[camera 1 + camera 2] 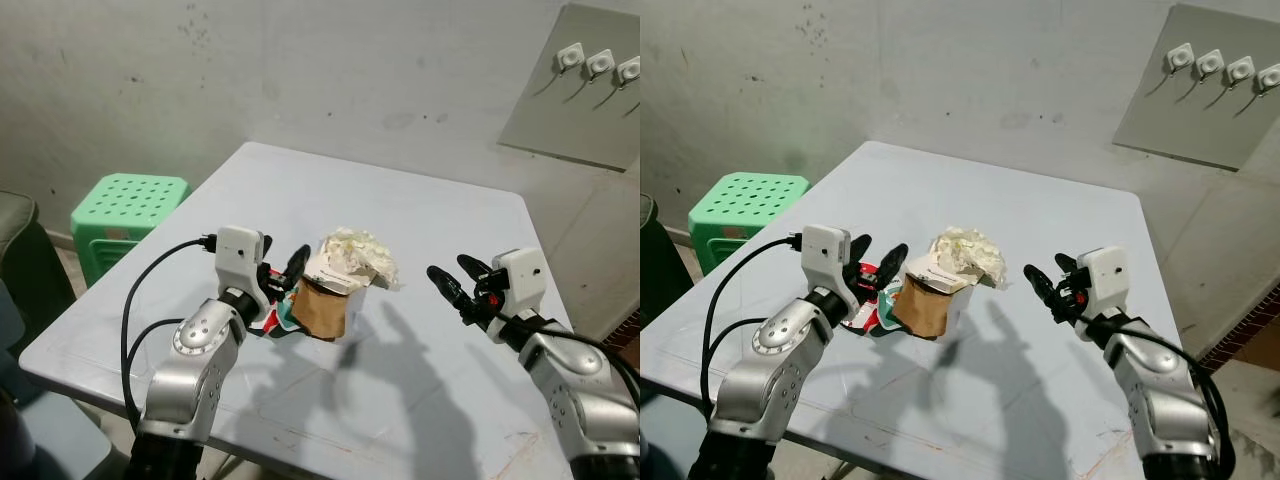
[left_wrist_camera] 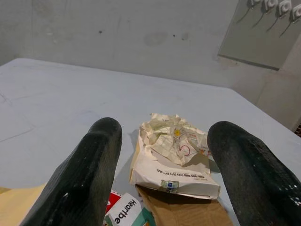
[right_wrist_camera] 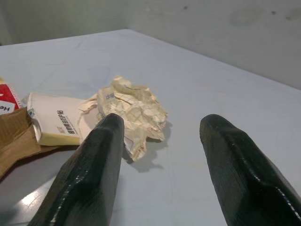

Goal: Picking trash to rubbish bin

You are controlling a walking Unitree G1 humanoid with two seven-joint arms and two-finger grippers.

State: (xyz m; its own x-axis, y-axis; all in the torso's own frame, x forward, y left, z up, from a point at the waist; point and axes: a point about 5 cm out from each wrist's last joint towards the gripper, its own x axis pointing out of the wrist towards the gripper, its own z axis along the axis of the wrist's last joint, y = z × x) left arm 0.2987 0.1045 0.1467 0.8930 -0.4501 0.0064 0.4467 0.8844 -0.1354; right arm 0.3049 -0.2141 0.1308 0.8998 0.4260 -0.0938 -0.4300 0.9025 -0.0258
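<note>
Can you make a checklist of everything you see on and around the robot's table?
Surface: pale grey table, with the trash near its middle.
Job's things: crumpled paper lying on a small white carton, a brown cardboard piece under them, and a red-and-white wrapper beside the cardboard.
Clutter: nothing seen beyond the trash pile.
Grippers: left gripper open, right at the pile; right gripper open, off to the pile's other side, apart from it.
Cables: black cable looping along the left arm.
Surroundings: green plastic stool beside the table, grey wall, a panel with white hooks; rubbish bin: nothing seen.
</note>
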